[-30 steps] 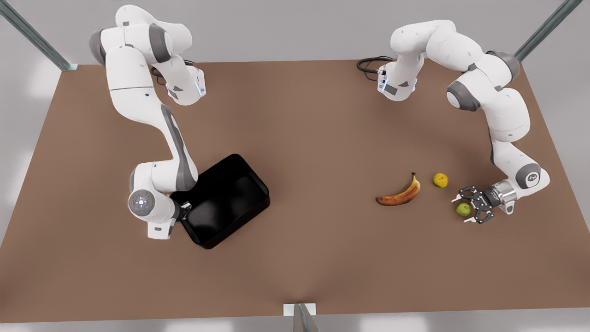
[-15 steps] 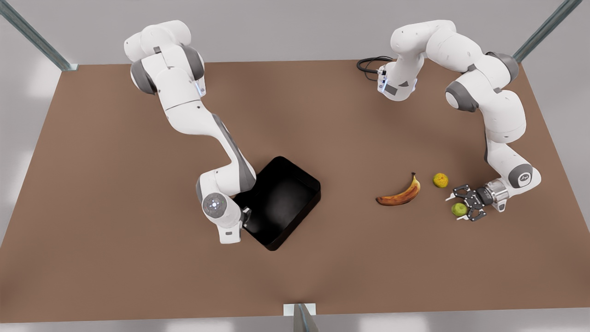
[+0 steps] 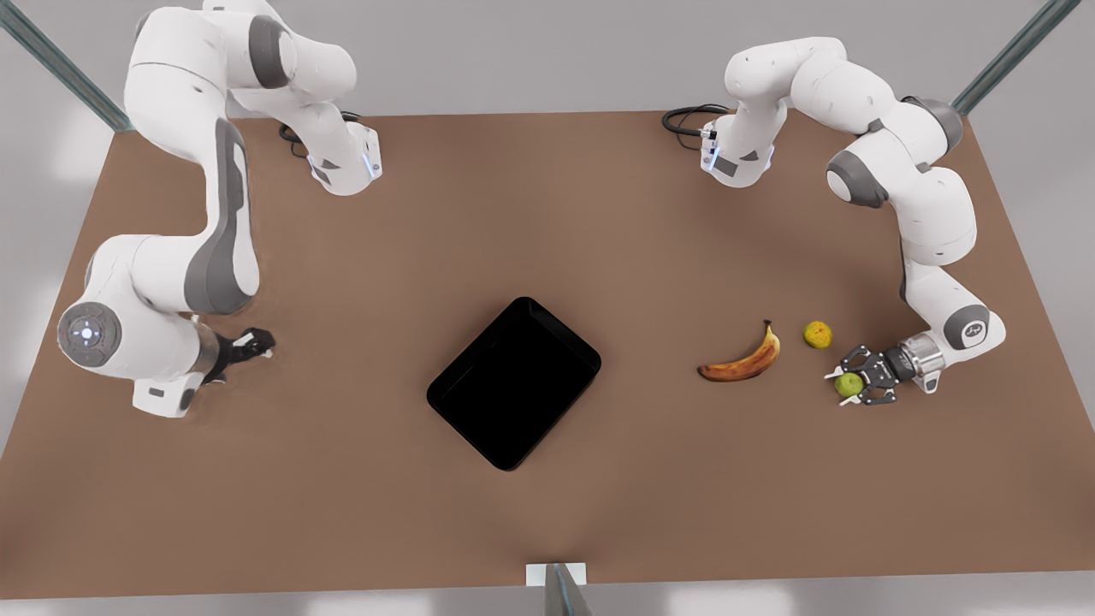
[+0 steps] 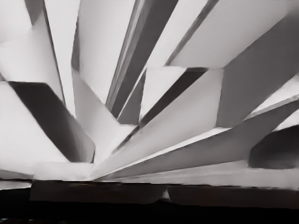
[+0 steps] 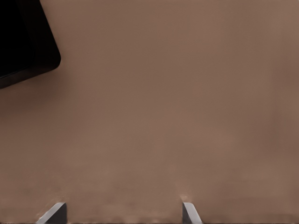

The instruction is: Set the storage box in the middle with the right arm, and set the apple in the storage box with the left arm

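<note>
Now we judge the left claw, closed about the apple at lower right, may squeeze it loose toward the banana, while the right claw waits open and empty at far left.

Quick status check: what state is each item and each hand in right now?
storage box: flat on the table's middle, empty, released.
apple: on the table, between the left hand's fingers.
left hand: around the apple, low at the table.
right hand: open, empty, apart from the box on the front view's left.
banana: lying flat, untouched.
orange fruit: resting, untouched.
</note>
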